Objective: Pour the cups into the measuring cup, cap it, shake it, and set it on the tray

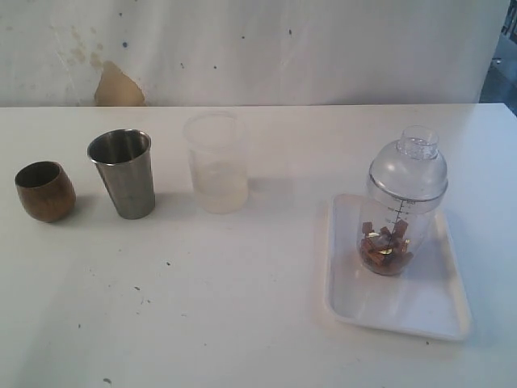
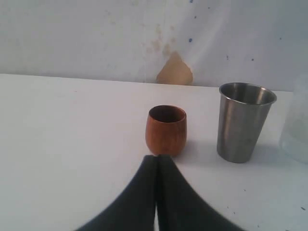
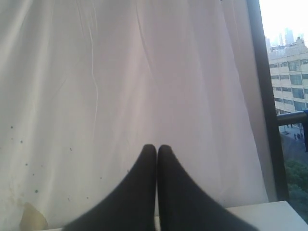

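Note:
The brown wooden cup [image 1: 45, 191] stands at the far left of the table, with the steel tumbler [image 1: 123, 173] beside it. The measuring cup [image 1: 401, 212] stands upright on the white tray [image 1: 428, 307] at the right, wearing a clear domed cap and holding brown pieces at its bottom. In the left wrist view the wooden cup [image 2: 166, 130] and the tumbler [image 2: 243, 121] stand just beyond my left gripper [image 2: 158, 157], which is shut on nothing. My right gripper [image 3: 157, 147] is shut too, facing a white curtain. Neither gripper shows in the exterior view.
A frosted translucent tapered cup [image 1: 216, 163] stands mid-table between the tumbler and the tray. A white curtain [image 1: 258, 48] hangs behind the table. In the right wrist view a window frame [image 3: 267, 106] and a table corner [image 3: 269, 216] show.

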`<action>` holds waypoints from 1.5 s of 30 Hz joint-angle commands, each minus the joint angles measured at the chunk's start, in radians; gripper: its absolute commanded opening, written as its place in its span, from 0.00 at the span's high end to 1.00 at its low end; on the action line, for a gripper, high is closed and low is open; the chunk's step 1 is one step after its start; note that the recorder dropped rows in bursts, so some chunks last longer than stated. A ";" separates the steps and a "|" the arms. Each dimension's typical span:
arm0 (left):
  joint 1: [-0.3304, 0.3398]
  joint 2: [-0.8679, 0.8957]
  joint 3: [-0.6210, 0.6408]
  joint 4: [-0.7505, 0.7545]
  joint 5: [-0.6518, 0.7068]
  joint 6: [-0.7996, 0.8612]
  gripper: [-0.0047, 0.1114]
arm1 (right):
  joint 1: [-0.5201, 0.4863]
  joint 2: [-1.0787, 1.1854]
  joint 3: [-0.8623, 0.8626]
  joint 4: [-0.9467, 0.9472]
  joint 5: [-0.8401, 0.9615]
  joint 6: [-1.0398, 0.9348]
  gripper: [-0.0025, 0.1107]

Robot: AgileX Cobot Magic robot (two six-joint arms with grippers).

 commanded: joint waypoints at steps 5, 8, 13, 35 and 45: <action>0.000 -0.004 0.006 -0.004 -0.005 -0.002 0.96 | 0.040 -0.005 0.013 0.002 -0.007 -0.054 0.98; 0.000 -0.004 0.006 -0.004 -0.005 -0.002 0.96 | 0.043 -0.005 0.093 0.017 -0.174 -0.157 0.98; 0.000 -0.004 0.006 -0.004 -0.005 -0.002 0.96 | 0.043 -0.007 0.253 0.313 -0.385 -0.464 0.98; 0.000 -0.004 0.006 -0.004 -0.005 -0.002 0.96 | -0.011 -0.035 0.466 0.215 0.026 -0.427 0.98; 0.000 -0.004 0.006 -0.004 -0.005 -0.002 0.96 | 0.017 -0.084 0.466 0.215 0.130 -0.459 0.98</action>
